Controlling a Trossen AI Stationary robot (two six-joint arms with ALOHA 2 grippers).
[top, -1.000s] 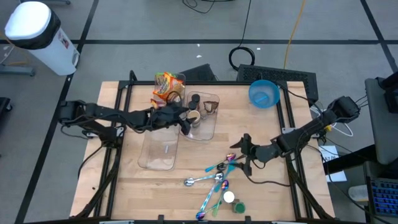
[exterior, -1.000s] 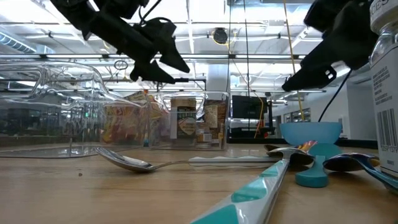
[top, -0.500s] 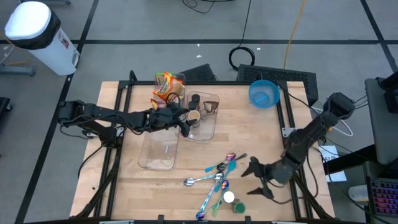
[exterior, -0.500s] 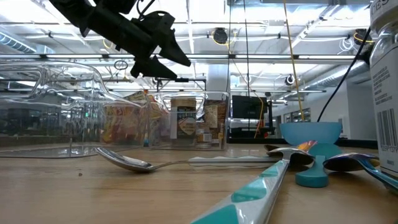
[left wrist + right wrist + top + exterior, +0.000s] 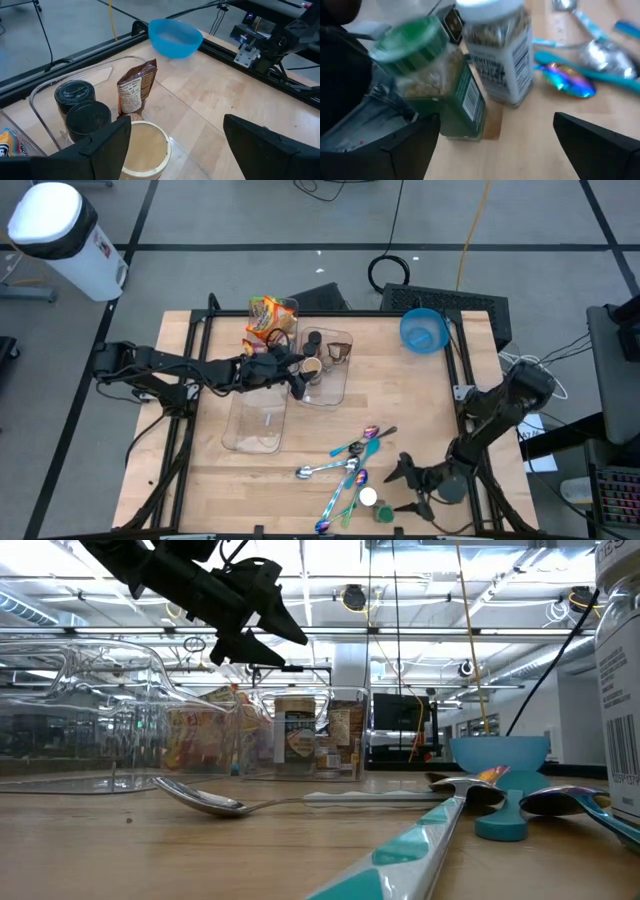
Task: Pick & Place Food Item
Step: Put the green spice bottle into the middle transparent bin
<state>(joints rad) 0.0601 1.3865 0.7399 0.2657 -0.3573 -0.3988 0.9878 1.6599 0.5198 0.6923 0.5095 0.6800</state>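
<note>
— Opening wide, the right gripper [image 5: 404, 486] is seen low at the near table edge, jaws spread and nothing held; two spice jars stand just ahead of it. Which one is meant?

— That cannot be told from the task. The green jar [image 5: 442, 90] stands nearest the jaws, the white-capped jar [image 5: 497, 55] just beside it and touching or nearly so. If the green jar is taken, the jaws should be centred on its body below the cap, so that the neighbour is not knocked over.

— And the left gripper [image 5: 297, 367]?

— It is held open and empty over the tray [image 5: 333, 392], above the tan-lidded jar [image 5: 145, 148]. A straight descent is advised there, since the dark jars [image 5: 82, 106] and the pouch [image 5: 136, 90] are packed close.

— The spoons [image 5: 345, 465]?

— They lie beside the spice jars and should be cleared on lifting.
</note>
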